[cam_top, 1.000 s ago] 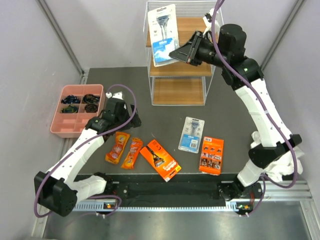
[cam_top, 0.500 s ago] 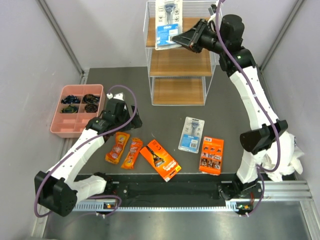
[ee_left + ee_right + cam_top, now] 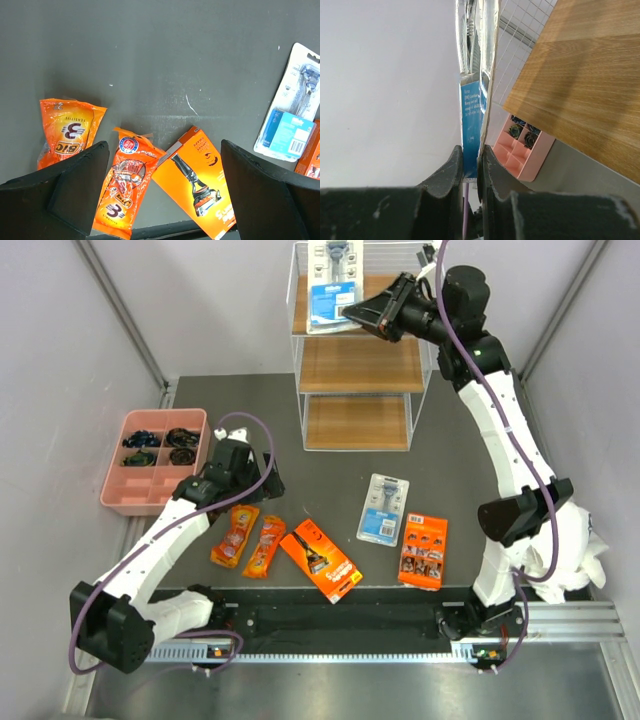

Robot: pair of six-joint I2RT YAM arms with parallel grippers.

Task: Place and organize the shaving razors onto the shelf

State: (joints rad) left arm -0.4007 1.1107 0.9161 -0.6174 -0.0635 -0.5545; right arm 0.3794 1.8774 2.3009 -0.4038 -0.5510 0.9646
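Pinching a blister card [image 3: 331, 287] at the top left edge of the shelf [image 3: 360, 367], the right gripper [image 3: 350, 314] is clamped. Left gripper [image 3: 164, 145] gapes empty above orange pouches [image 3: 68, 131] near the tabletop [image 3: 150, 60] front edge.

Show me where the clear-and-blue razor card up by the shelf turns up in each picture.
Top external: clear-and-blue blister card, top centre, against the white wire shelf, in the right pincer.
Left wrist: not in it.
Right wrist: the card edge-on, centre, between that pincer's fingers.
Shared landmark: pink compartment tray, in top and right wrist views.
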